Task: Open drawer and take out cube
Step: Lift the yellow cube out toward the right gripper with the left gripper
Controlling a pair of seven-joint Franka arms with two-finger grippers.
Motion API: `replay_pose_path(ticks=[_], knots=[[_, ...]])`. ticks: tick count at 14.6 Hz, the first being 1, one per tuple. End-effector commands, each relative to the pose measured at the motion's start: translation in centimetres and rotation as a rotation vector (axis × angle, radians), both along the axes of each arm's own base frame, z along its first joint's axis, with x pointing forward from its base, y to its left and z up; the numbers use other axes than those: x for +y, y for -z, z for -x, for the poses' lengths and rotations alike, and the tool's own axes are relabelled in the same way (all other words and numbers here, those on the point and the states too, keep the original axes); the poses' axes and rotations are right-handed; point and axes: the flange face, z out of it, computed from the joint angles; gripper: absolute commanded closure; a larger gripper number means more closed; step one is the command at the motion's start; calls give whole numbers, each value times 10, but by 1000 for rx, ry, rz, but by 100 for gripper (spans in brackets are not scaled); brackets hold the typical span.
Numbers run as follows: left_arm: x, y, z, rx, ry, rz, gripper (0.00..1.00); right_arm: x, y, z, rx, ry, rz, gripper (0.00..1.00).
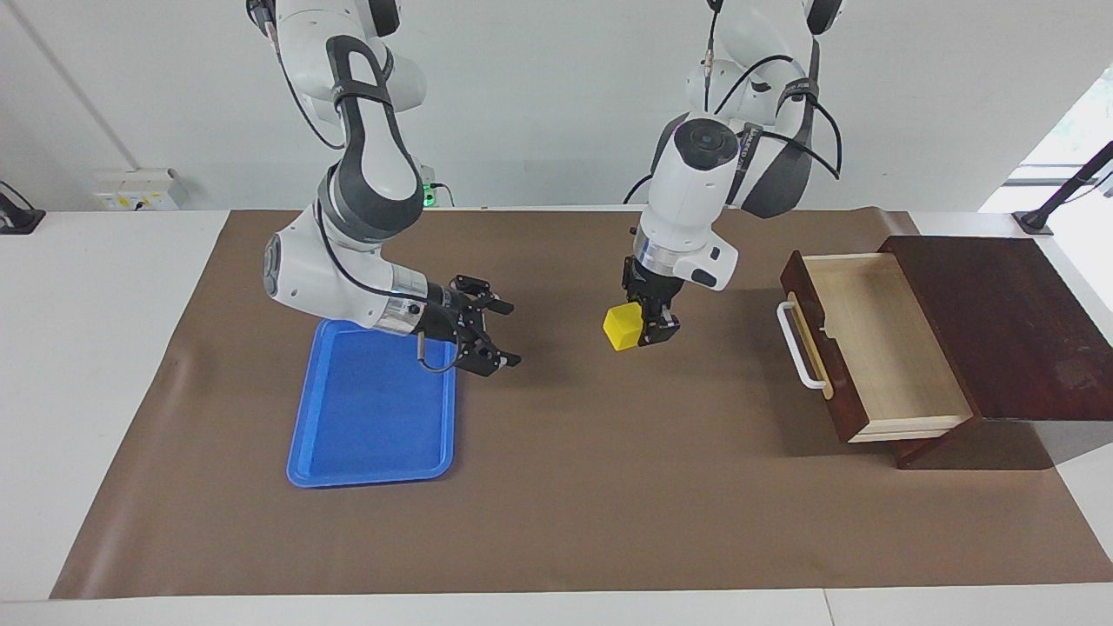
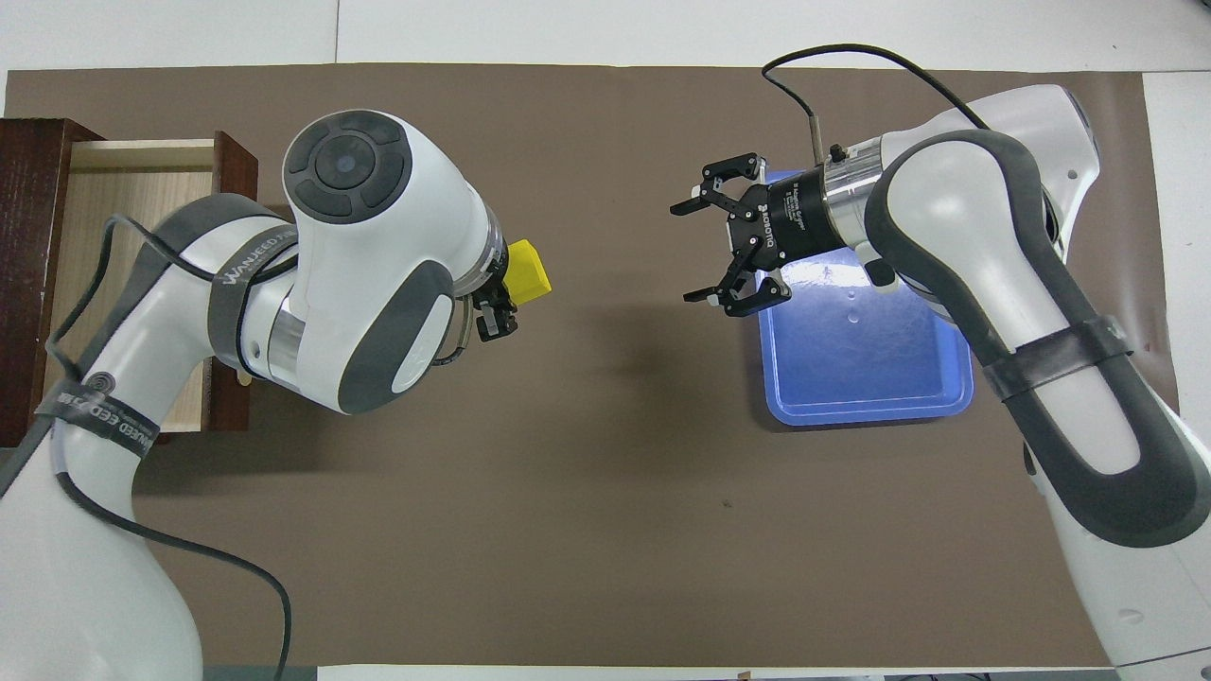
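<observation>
The small bright yellow solid cube (image 1: 620,329) (image 2: 528,272) hangs in the air over the bare middle of the brown mat, held roughly level with a flat face down, its faces plain and evenly coloured. It is clamped in the left gripper (image 1: 645,330) (image 2: 500,301), whose black fingers (image 1: 663,329) are clenched on it from the side, the white left arm bending down over it from above. Toward the left arm's end of the surface stands the dark reddish-brown wooden drawer (image 1: 878,348) (image 2: 142,189), pulled fully open out of its dark wooden cabinet (image 1: 1009,322), with a white bar handle (image 1: 796,348) on a tan strip across its front and a pale light-wood interior showing nothing inside. Toward the right arm's end lies a blue plastic tray (image 1: 374,409) (image 2: 866,350) with a raised rim, flat on the brown mat (image 1: 609,487) (image 2: 587,511). The right gripper (image 1: 497,333) (image 2: 700,248) hovers over the tray's edge nearest the cube, turned sideways toward it, its fingers (image 2: 705,295) spread wide and holding nothing.
</observation>
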Motion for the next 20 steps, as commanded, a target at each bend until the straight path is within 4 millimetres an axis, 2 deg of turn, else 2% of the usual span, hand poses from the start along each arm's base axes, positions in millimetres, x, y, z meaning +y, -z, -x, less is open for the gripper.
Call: replay_pose_path(ticks=[1,8,13,15,20], knots=[[-17,10,0,20,4,-33,100,13,2,0,1,12,-10,1],[-16,10,-1,16,2,-36,100,28,6,2,14,30,4,1],[-15,10,-1,15,0,-35,100,30,4,1,-3,14,21,1],[-16,11,0,18,2,-36,100,47,3,-2,-31,-43,71,1],[-16,11,0,18,2,-36,100,71,-7,-26,-86,-157,150,1]])
